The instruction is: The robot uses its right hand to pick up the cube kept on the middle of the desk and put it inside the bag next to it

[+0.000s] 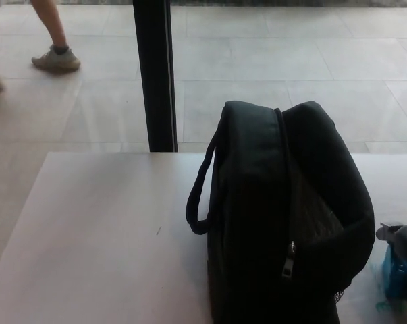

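Walking across the tiled floor [270,61] at far left are a person's legs [51,40], well apart from the work. Right of them a dark post [156,74] stands behind the far edge of the desk [95,236], whose left half lies bare. Right of middle sits the black bag [284,216], upright, its carry handle [200,196] on the left and zip running over the top. At the right edge, near and just beside the bag, the right robot hand [400,236] rests over the blue cube [399,273]; whether it grips I cannot tell. The left robot hand is out of view. The cube looks small, stiff and light; opposite flat faces seem the best hold
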Robot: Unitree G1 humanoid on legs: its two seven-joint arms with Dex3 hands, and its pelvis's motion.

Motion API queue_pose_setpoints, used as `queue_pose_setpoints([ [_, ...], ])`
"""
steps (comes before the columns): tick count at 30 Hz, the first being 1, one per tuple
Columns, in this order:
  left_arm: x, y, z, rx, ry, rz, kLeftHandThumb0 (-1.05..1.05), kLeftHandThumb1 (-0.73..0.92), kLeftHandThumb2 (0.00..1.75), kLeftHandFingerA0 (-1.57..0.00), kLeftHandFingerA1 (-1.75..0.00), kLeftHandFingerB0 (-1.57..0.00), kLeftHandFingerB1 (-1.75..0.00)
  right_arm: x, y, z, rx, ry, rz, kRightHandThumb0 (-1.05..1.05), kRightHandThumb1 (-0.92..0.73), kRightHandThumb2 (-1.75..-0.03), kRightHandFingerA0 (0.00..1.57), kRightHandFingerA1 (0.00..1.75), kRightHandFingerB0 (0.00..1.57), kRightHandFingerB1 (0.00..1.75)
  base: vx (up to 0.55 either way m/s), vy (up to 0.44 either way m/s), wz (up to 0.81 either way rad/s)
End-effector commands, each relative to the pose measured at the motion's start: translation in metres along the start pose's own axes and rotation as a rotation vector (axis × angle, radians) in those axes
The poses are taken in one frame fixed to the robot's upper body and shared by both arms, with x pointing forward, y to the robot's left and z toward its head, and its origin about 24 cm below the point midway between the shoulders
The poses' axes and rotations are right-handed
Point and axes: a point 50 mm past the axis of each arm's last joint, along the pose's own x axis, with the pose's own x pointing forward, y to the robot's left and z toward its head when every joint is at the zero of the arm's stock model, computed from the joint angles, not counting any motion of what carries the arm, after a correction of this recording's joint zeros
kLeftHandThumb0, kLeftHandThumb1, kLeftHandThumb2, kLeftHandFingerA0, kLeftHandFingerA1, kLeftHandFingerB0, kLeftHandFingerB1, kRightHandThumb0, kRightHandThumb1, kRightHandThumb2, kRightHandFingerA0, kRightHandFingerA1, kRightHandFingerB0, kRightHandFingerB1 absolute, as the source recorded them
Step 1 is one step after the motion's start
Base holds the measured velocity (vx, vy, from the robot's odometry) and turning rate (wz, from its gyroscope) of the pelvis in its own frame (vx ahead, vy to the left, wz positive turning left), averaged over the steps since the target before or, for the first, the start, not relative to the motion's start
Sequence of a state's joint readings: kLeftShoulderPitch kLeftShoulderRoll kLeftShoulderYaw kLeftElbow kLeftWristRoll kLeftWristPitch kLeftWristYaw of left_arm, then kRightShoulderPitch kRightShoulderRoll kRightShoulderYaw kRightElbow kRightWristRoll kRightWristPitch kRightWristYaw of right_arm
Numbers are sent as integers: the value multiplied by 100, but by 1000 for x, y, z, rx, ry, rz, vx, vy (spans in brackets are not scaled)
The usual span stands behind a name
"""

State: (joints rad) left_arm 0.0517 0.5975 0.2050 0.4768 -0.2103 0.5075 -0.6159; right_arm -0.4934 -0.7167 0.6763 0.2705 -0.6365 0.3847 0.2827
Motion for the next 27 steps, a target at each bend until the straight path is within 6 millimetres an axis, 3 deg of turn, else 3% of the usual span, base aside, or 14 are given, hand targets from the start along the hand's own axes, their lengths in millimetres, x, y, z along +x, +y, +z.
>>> queue_pose_setpoints([
  [1,-3,4,6,25,-7,1,-49,64,58,-31,-51,-42,-48,-10,71,-19,-354,-132,-94,-28,-76,-64,78,159,80,89,0,0,0],
  [3,-3,4,6,18,-7,6,-52,65,59,-32,-51,-40,-47,-10,71,-18,-327,-160,-134,-27,-76,-65,79,161,82,95,0,0,0],
  [5,-4,4,6,28,-7,8,-52,64,57,-33,-51,-41,-46,-11,69,-15,-234,-207,-185,-39,-60,-96,115,139,87,121,0,0,0],
  [6,-4,4,6,32,-7,5,-51,65,57,-32,-51,-40,-46,-11,68,-14,-220,-213,-188,-29,-75,-68,86,175,72,148,0,0,0],
  [8,-3,5,6,13,-7,1,-50,62,57,-31,-51,-43,-48,-11,64,-10,-185,-219,-190,-28,-77,-69,85,175,69,155,0,0,0],
  [10,-3,5,6,15,-6,3,-52,60,57,-30,-51,-44,-50,-11,61,-9,-164,-226,-210,-28,-79,-69,85,175,67,153,0,0,0],
  [11,-4,5,6,46,-10,1,-54,60,57,-32,-51,-45,-48,-11,52,-5,-50,-220,-231,-24,-76,-67,82,166,78,96,0,0,0],
  [13,-3,6,5,34,-6,7,-53,60,57,-32,-51,-42,-46,-12,46,-4,26,-219,-264,-22,-67,-77,83,165,83,90,0,0,0],
  [14,-2,6,5,27,-3,9,-53,60,57,-32,-51,-42,-46,-12,43,-4,54,-220,-277,-22,-67,-77,83,165,83,90,0,0,0],
  [15,-2,6,5,24,-5,11,-52,61,58,-32,-50,-43,-47,-14,36,-4,166,-238,-324,-16,-60,-92,83,174,70,142,0,0,0],
  [17,-3,6,5,49,-2,12,-55,61,58,-33,-50,-41,-45,-15,32,-4,227,-257,-372,-20,-49,-103,116,137,91,121,0,0,0],
  [18,-3,6,4,43,-2,13,-55,60,57,-32,-50,-41,-45,-15,26,-6,279,-247,-395,-17,-62,-94,82,175,63,149,0,0,0],
  [23,-3,6,2,42,2,11,-52,63,58,-31,-49,-42,-46,-20,-16,-19,565,-195,-553,-15,-76,-108,73,175,51,175,0,0,0],
  [27,-4,6,1,18,-1,16,-50,65,58,-33,-51,-41,-47,-24,-47,-35,728,-166,-632,-10,-55,-118,83,175,70,155,0,0,0],
])
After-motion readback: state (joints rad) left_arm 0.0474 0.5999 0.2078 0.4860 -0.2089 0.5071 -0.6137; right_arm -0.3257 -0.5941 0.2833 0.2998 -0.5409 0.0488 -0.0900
